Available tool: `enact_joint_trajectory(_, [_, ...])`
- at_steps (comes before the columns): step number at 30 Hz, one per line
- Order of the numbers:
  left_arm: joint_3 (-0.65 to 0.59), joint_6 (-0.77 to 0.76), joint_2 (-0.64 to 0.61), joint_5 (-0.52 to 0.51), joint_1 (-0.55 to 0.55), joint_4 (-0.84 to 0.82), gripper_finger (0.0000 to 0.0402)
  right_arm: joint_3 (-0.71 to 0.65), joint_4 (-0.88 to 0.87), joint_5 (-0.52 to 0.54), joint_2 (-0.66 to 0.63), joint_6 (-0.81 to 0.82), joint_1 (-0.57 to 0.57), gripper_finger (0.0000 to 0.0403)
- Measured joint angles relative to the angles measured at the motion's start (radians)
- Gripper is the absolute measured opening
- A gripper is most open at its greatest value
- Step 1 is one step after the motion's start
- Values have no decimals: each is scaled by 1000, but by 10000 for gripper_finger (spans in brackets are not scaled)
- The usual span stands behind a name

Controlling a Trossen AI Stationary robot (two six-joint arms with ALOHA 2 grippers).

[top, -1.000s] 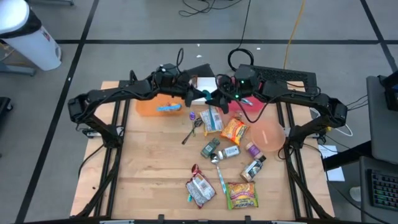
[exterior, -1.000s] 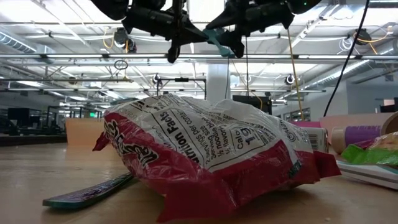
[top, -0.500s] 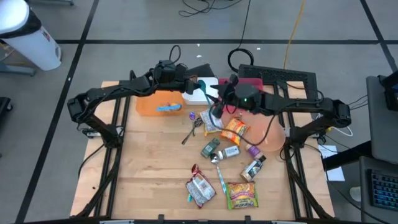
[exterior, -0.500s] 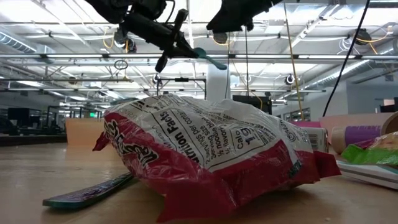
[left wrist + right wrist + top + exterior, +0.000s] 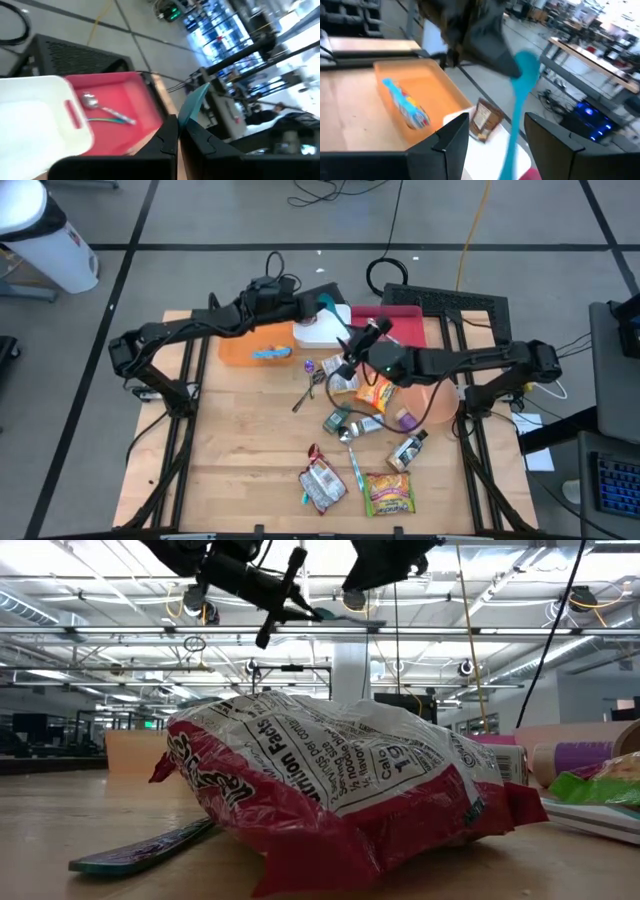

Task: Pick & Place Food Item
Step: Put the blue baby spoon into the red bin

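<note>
The left gripper (image 5: 318, 307) hangs above the surface's far edge, over the white rectangular plastic tray (image 5: 322, 327), its jaws clenched on the bowl end of a slim teal plastic spoon (image 5: 327, 303). The spoon's handle juts out past the fingertips, probably so the right gripper can take it. Beside the white tray, a red plastic tray (image 5: 120, 97) holds a silver spoon with a teal handle (image 5: 102, 111), so the utensils seem to be sorted there. An orange plastic tray (image 5: 256, 347), near the far-left corner, holds a blue wrapped item (image 5: 270, 353).

The right gripper (image 5: 350, 358) is nearer the surface's middle, jaws released and empty, pointing back toward the spoon. Below it lie the food items awaiting pickup: an orange snack bag (image 5: 377, 391) among them, and a red-and-white crinkled chip bag (image 5: 322, 481) near the front edge.
</note>
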Motion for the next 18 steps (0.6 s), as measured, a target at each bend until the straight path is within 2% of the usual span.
enact_joint_trajectory(9, [0, -23, 0, -4, -40, 38, 8, 0, -7, 232, 76, -3, 24, 183])
enact_joint_trajectory(18, [0, -22, 0, -13, -57, 40, 8, 0, -7, 254, 78, 1, 16, 181])
